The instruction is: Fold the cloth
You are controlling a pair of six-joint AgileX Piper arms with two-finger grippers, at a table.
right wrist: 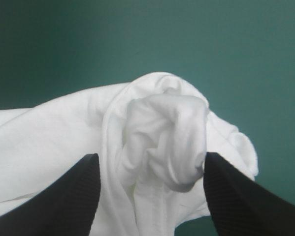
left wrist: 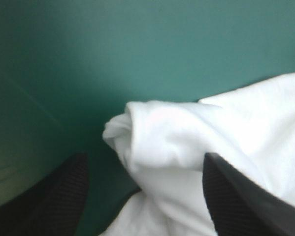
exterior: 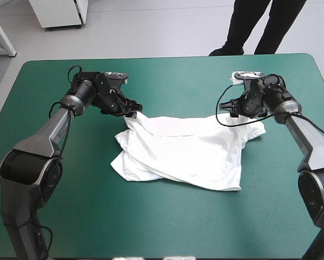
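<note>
Item: white short-sleeved fabric T-shirt [exterior: 183,154], crumpled, lying mid teal-green tabletop [exterior: 151,227].
My left hand [exterior: 131,112] is spread wide at its far left corner, a rolled fold inside the gap; my right hand [exterior: 232,115] is wide around the bunched far right corner.

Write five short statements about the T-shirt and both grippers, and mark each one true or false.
1. The T-shirt lies on the teal-green table. True.
2. The left gripper is shut. False: it is open, with cloth between its fingers.
3. The right gripper is open, with a bunch of cloth between its fingers. True.
4. The T-shirt is a neat folded bundle. False: it lies rumpled and partly spread out.
5. Both grippers are at the T-shirt's near edge. False: they are at its far corners.
</note>
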